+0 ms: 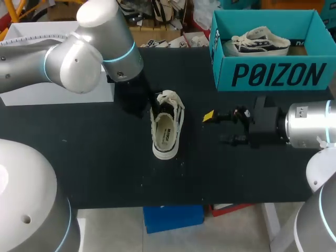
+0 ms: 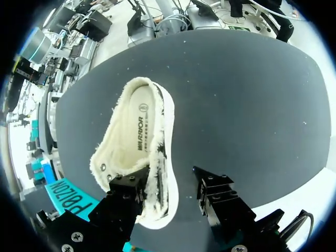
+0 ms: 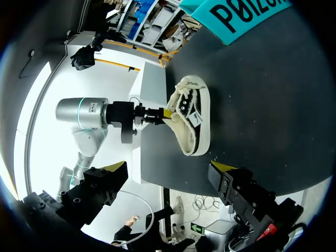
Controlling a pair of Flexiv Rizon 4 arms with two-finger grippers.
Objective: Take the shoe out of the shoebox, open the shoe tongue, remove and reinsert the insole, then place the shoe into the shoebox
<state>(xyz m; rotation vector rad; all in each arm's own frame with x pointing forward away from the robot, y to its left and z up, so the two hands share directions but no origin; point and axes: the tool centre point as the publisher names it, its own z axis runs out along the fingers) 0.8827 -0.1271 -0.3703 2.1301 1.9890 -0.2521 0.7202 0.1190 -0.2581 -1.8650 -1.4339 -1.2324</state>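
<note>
Two robot arms work over a black bench [image 1: 105, 157]. The left arm [image 1: 79, 52] comes in from the left with its elbow raised, and its wrist angles down onto the far end of a cream shoe [image 1: 167, 128]. The left end effector [image 2: 165, 184] is about half open. One finger [image 2: 126, 191] lies on the fleecy flap by the eyelets, and the other hangs over the bench beside the shoe, clear of it.

The right arm [image 1: 310, 128] reaches in low and level from the right. The right end effector [image 1: 215, 127] points toward the shoe, with its yellow-tipped fingers spread and nothing between them. It stops near the shoe without touching it.

The shoe stands on its sole near the middle of the bench. Its long axis runs roughly front to back: the laced end points toward the far edge and the heel toward the front edge. It gapes open, so the printed insole [image 1: 164, 134] shows inside.

A teal shoebox [image 1: 273, 73] stands open at the far right corner, well apart from the shoe. A second shoe [image 1: 260, 42] lies inside it.
</note>
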